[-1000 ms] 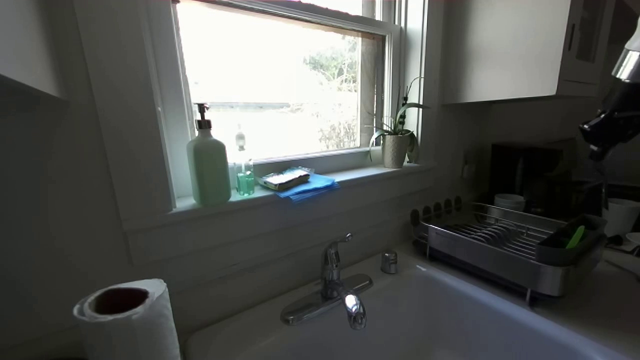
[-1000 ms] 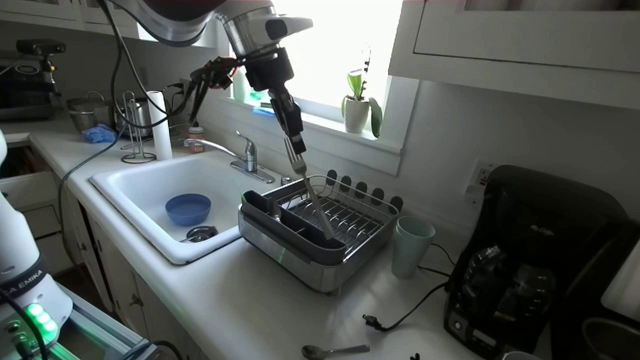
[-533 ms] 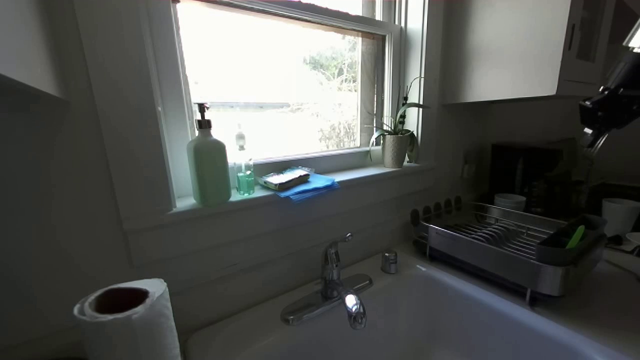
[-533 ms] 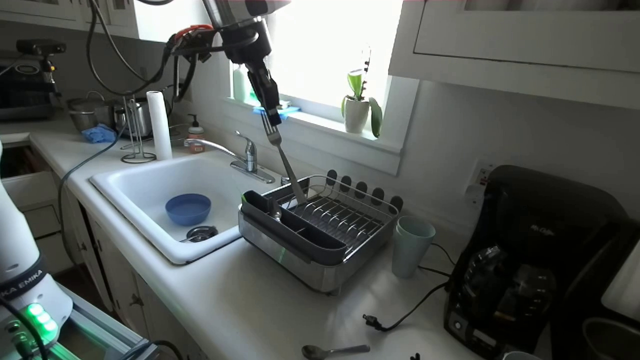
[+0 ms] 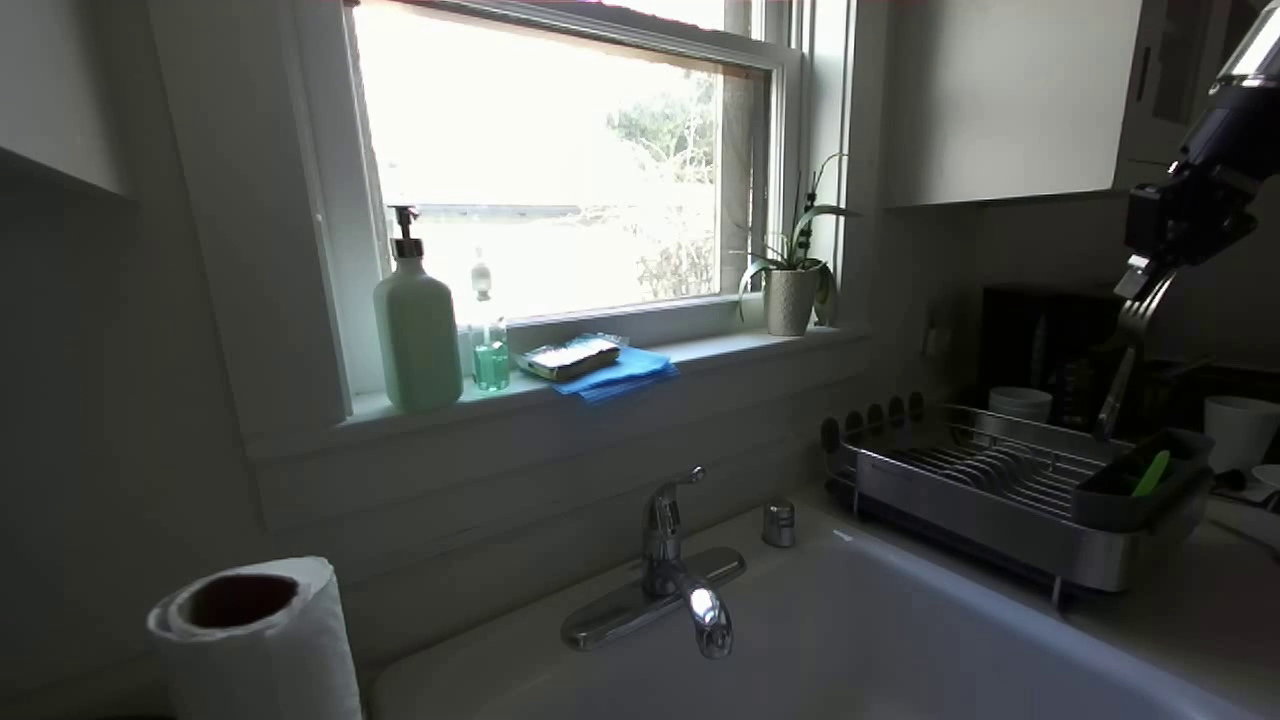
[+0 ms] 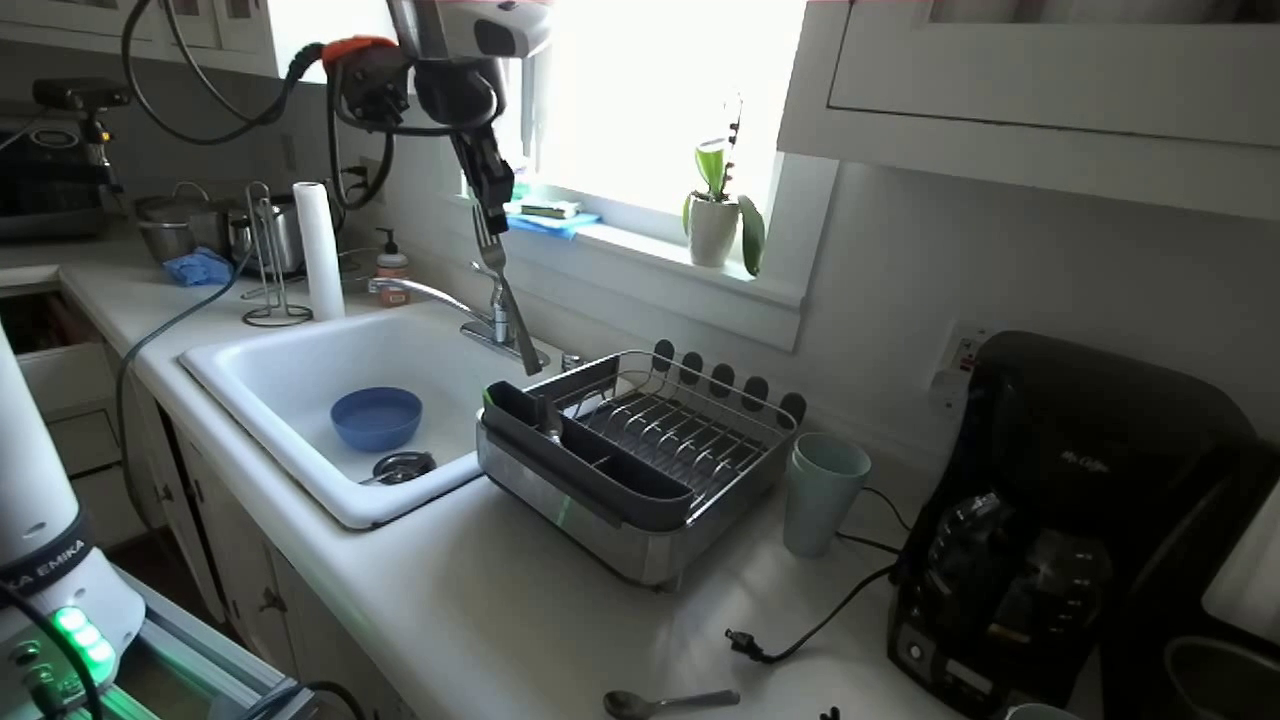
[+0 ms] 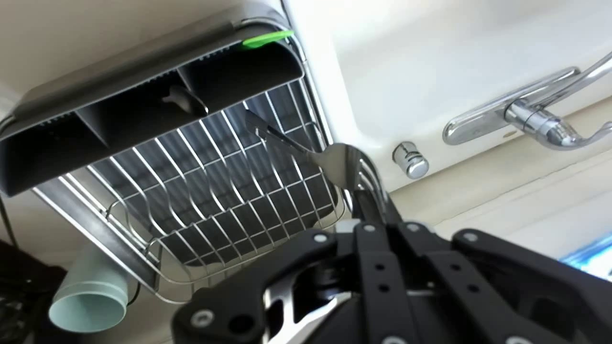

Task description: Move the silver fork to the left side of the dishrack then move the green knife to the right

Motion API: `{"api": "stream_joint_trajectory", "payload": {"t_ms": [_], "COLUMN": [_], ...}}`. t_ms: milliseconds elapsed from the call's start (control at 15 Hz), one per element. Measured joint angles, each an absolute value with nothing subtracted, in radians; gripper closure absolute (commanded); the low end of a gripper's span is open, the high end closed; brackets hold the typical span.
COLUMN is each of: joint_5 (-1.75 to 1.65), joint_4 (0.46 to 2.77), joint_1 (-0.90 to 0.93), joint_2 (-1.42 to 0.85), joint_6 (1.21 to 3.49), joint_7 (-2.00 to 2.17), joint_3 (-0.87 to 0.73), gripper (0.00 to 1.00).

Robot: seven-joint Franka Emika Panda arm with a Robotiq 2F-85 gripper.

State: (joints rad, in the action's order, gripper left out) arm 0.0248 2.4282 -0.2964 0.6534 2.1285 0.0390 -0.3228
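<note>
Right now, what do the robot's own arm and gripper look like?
The arm is rounded, white and silver, with black cables, an orange piece, and EMIKA on a dark band above green lights. The gripper is black, with silver screws.

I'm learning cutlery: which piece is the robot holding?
The silver fork, held by the fingers; others, like the green knife, rest in the caddy or on the counter.

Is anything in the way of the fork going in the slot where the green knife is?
Nothing visible hangs between the fork and that slot; it may just need to clear the rim of the cutlery holder. Inside, the green knife leans at one side, with what looks like room beside it.
</note>
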Motion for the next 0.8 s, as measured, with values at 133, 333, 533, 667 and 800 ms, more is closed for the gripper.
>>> {"api": "stream_joint_trajectory", "payload": {"t_ms": [133, 333, 533, 667, 800], "joint_5": [0.04, 0.042, 0.041, 0.041, 0.041], "joint_4": [2.428, 2.427, 2.424, 2.419, 2.415], "joint_1": [-0.288, -0.286, -0.289, -0.289, -0.289], "joint_2": [0.64, 0.608, 0.569, 0.54, 0.51], "joint_6": [2.094, 2.068, 2.071, 2.078, 2.096], "joint_7": [0.03, 0.017, 0.005, -0.012, -0.032], "joint_3": [-0.324, -0.33, -0.333, -0.34, -0.35], "gripper": [0.99, 0.99, 0.99, 0.99, 0.99]}}
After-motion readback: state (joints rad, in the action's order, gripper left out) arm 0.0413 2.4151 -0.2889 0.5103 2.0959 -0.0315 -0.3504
